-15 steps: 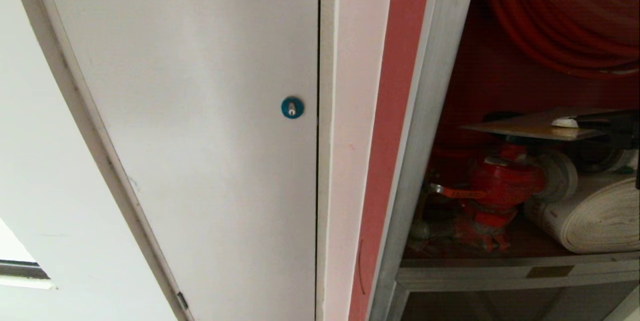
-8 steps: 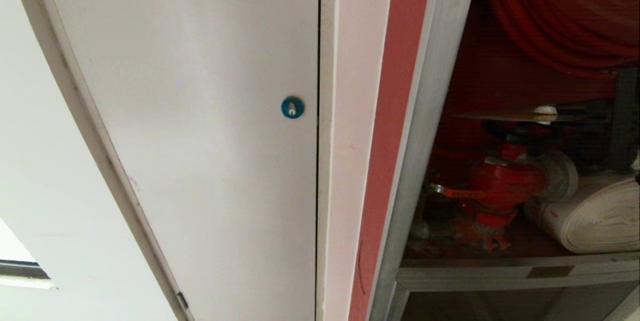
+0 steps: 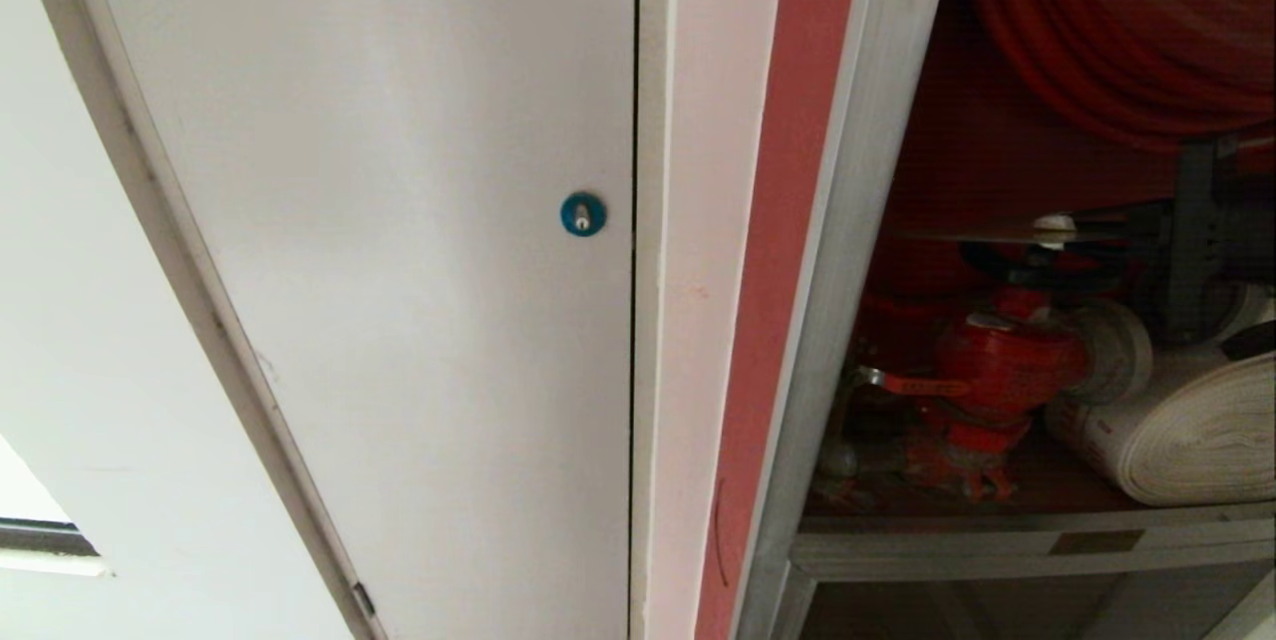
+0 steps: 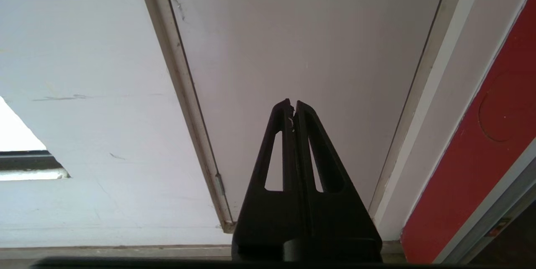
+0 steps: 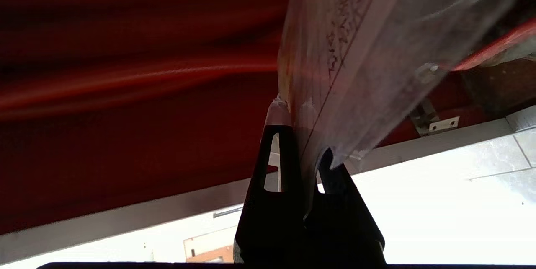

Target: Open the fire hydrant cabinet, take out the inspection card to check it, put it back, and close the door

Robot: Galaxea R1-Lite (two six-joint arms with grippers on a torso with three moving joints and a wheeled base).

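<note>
The fire hydrant cabinet (image 3: 857,221) stands open on the right, red inside. My right gripper (image 3: 1054,229) reaches into it from the right and is shut on the inspection card (image 3: 967,235). The card shows edge-on as a thin line just above the red valve (image 3: 1007,361). In the right wrist view the card (image 5: 356,51) is a handwritten sheet in a clear sleeve, pinched between the fingers of the right gripper (image 5: 289,112). My left gripper (image 4: 293,103) is parked, shut and empty, facing the white panel. The door is out of view.
A red hose reel (image 3: 1116,22) hangs above the card, and a white rolled hose (image 3: 1186,431) lies right of the valve. A plain white panel (image 3: 399,221) with a blue round lock (image 3: 582,214) fills the left. The cabinet's silver bottom rail (image 3: 997,545) runs below the valve.
My right gripper has moved left, deeper into the cabinet, with the card. The card has risen slightly and turned from showing its flat face to edge-on. The left arm has not moved.
</note>
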